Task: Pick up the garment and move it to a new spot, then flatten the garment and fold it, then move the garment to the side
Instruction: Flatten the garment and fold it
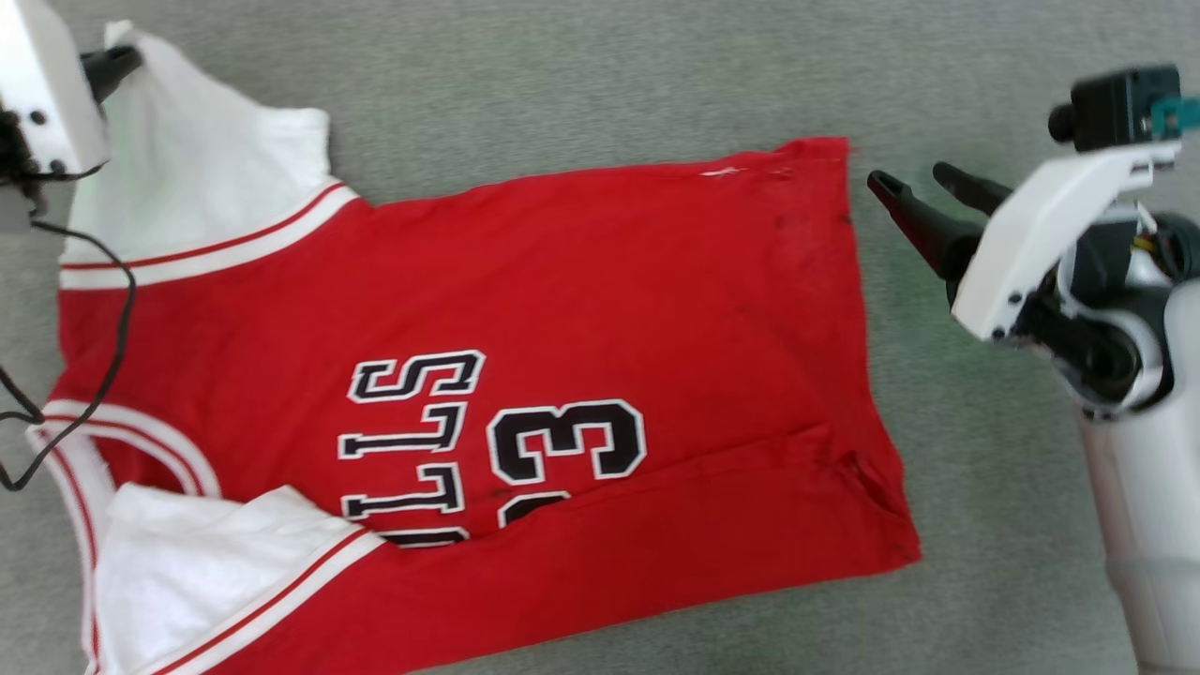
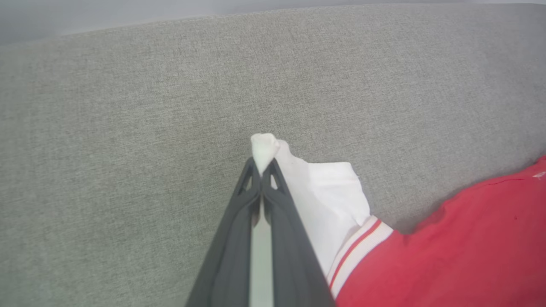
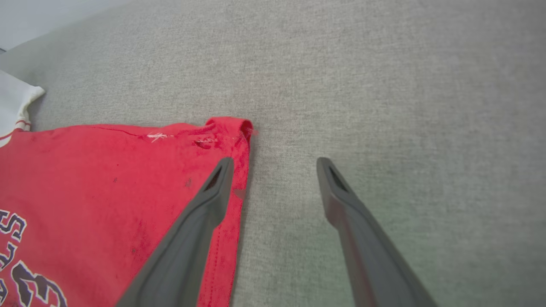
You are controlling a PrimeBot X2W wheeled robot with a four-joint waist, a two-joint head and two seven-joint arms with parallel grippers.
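**Left gripper** (image 2: 261, 164): jaws clenched on the tip of the white sleeve end (image 2: 328, 192). A nub of cloth pokes out past the fingertips. Behind the jaws the sleeve widens into striped trim (image 2: 358, 247), then the red body.

**Right gripper** (image 3: 275, 161): jaws released and spread wide, nothing between them. One finger sits over the red hem edge, the other over bare grey surface (image 3: 405, 106). The hem corner (image 3: 230, 125) lies just ahead of the finger over the cloth. That finger does not touch the cloth.

**Garment** (image 1: 562, 281): lies between the two grippers with the print (image 1: 562, 441) facing up. It is mostly flat, with the near sleeve rumpled and a crease along the near side.

**Hazards, as judged:**
- The pinch holds very little of the thin fabric, so a hard pull may slip it free.
- Pulling from the left alone would drag and bunch the body, since the hem is not gripped.
- The right jaws straddle only the hem edge and may close on a single layer, or miss it.
- A black cable (image 1: 117, 319) hangs over the shoulder beside the left arm and could snag there.

**Room:** open grey surface lies ahead of both jaws and outward of the right one. The surface's far edge shows well beyond the left fingertips
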